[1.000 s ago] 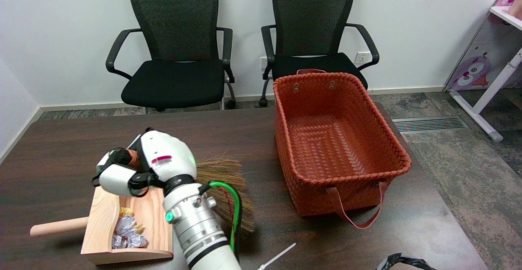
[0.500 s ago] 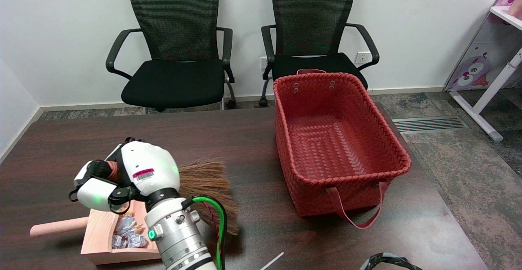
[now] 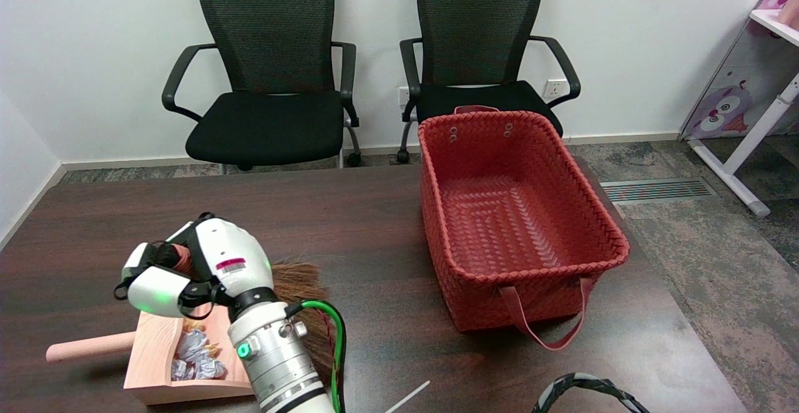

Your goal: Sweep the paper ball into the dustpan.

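Observation:
A wooden dustpan (image 3: 155,357) lies at the table's near left, its round handle pointing left. Crumpled paper balls (image 3: 195,357) sit inside it, white and yellowish. My right hand (image 3: 196,269) hovers over the pan's far end and grips the handle of a small straw broom (image 3: 304,288). The brown bristles fan out to the right of my wrist and reach the pan's open side; my forearm hides most of them and part of the pan.
A large red woven basket (image 3: 518,213) stands on the right half of the dark table (image 3: 349,207). A thin white cable tie sticks out from my arm near the front edge, and a black cable loop (image 3: 580,388) shows at the bottom right. Two office chairs stand behind the table.
My hand and the broom have moved left and toward the near edge, drawing the bristles up to the dustpan's mouth. In the last half second the hand sank slightly and the bristles pulled further in.

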{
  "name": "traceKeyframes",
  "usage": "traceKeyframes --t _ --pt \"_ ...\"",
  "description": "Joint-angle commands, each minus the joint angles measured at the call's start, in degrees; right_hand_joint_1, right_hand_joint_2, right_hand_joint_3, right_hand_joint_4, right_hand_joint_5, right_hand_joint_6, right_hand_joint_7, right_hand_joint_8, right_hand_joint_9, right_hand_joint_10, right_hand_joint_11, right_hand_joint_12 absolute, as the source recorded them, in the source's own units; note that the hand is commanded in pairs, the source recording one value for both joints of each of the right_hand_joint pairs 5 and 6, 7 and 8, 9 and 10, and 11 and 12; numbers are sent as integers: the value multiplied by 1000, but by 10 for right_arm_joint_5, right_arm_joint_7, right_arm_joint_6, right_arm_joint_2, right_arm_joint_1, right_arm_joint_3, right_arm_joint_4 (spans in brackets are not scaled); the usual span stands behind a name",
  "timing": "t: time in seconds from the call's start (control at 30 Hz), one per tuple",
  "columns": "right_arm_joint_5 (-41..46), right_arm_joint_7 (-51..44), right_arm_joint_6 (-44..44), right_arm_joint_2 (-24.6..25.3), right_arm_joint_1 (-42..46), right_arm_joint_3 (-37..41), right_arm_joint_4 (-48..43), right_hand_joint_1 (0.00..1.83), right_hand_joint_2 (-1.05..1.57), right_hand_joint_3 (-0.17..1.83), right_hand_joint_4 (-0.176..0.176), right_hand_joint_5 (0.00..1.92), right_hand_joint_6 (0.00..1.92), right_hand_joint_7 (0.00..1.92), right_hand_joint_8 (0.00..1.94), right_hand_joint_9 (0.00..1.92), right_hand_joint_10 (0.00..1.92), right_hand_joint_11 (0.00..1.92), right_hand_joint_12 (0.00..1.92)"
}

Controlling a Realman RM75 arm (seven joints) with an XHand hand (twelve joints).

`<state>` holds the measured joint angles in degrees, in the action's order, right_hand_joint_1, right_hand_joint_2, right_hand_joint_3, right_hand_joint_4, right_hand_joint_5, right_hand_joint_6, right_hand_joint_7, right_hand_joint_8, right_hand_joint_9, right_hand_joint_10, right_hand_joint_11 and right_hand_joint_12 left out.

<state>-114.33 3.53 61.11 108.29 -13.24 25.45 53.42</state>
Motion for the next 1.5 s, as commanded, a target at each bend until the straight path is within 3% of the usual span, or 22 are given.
traceKeyframes --t 0.03,0.33,0.5,0.67,0.9,1.5 --pt "59 164 -2 -4 -52 5 -82 449 1263 1449 34 1920 1920 1920 1920 1920 1920 1920 1920" --pt "55 290 -50 -1 -81 -3 -132 470 1163 1455 22 1920 1920 1920 1920 1920 1920 1920 1920" --pt "54 483 -65 1 -83 -3 -142 499 1010 1467 15 1920 1920 1920 1920 1920 1920 1920 1920" --pt "47 584 -65 -5 -85 -4 -117 546 858 1443 10 1920 1920 1920 1920 1920 1920 1920 1920" --pt "19 664 -51 -25 -84 -5 -65 566 822 1404 5 1920 1920 1920 1920 1920 1920 1920 1920" --pt "15 691 -13 -84 -84 -1 54 590 756 1382 4 1920 1920 1920 1920 1920 1920 1920 1920"
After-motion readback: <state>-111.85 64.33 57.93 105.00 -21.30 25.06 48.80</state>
